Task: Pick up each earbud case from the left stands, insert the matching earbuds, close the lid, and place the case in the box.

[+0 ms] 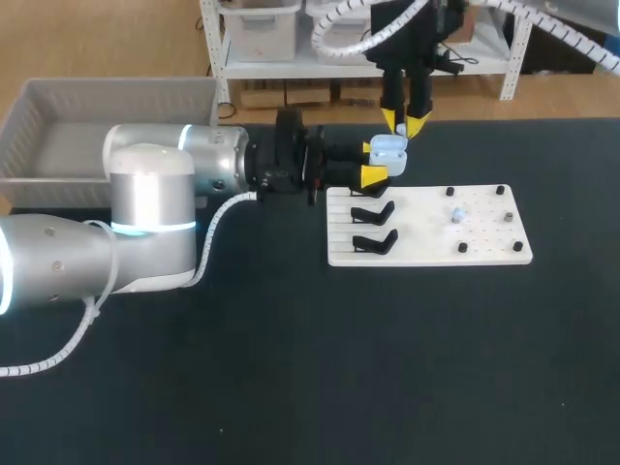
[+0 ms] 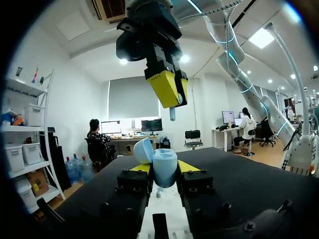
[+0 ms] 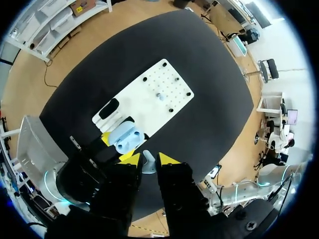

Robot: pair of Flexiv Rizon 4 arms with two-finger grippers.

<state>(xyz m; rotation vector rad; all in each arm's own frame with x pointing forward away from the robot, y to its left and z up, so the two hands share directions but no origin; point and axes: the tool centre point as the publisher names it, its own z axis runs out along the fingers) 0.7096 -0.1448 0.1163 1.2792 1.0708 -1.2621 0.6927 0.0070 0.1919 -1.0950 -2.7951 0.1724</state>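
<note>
A pale blue earbud case (image 1: 388,148) with its lid open is held a little above the table by my left gripper (image 1: 376,161), which is shut on it just behind the white board (image 1: 426,247). In the left wrist view the case (image 2: 164,167) sits upright between the yellow tips, lid (image 2: 143,150) tipped back. My right gripper (image 1: 402,124) hangs right above the case, shut on a small white earbud (image 3: 148,163); its stem (image 2: 172,114) points down at the case (image 3: 124,137). Another earbud (image 1: 457,215) rests on the board.
Three black stands (image 1: 373,211) (image 1: 374,241) sit on the board's left part, and small black pegs (image 1: 463,248) dot its right part. A grey box (image 1: 58,107) stands at the table's far left, behind my left arm.
</note>
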